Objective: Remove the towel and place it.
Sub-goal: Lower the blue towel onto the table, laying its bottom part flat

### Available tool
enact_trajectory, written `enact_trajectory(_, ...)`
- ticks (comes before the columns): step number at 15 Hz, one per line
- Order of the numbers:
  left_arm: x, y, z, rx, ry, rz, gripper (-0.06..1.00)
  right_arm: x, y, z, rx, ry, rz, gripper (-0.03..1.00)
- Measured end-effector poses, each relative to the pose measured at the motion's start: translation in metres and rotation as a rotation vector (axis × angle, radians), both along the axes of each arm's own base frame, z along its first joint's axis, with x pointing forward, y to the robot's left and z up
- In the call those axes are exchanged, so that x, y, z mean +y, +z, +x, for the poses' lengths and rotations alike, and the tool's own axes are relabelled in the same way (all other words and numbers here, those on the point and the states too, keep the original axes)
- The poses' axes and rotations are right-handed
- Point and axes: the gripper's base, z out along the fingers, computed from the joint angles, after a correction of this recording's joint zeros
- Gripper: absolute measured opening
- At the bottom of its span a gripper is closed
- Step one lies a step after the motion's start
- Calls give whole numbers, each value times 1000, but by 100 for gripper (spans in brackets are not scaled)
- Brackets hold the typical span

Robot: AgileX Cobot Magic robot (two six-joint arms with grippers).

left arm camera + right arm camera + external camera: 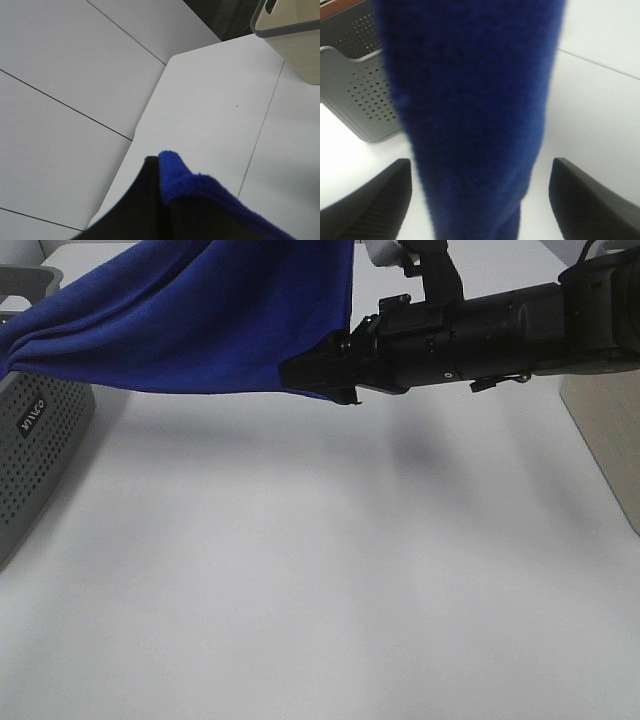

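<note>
The royal-blue towel (200, 320) hangs stretched in the air across the top left of the exterior view, above the table. One end droops over the grey perforated basket (35, 450). My left gripper (159, 167) is shut on a towel corner (172, 172), held high; this gripper is out of the exterior view. My right gripper (312, 370) reaches in from the right to the towel's lower right edge. In the right wrist view the towel (470, 115) hangs between its wide-apart fingers (370, 200), so this gripper (481, 165) is open.
The white table (320, 570) spreads below the towel. A beige container (610, 440) stands at the right edge, also in the left wrist view (295, 45). The basket (365, 95) stands at the table's left edge. The table's corner and floor tiles show in the left wrist view.
</note>
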Motion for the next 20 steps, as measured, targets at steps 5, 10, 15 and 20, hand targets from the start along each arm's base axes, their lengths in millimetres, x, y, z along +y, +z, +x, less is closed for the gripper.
enact_trajectory(5, 0, 0, 0, -5, 1, 6, 0, -3, -2, 3, 16, -46, -21, 44)
enact_trajectory(10, 2, -2, 0, 8, 12, 31, 0, -5, 4, -6, 66, -19, -68, 2)
enact_trajectory(15, 8, -8, -3, 101, 53, 88, 0, -20, 37, -29, 73, 1, -211, 2)
enact_trajectory(20, 28, 32, -30, 181, 115, -88, 0, -57, 100, -56, -31, -92, -532, 2)
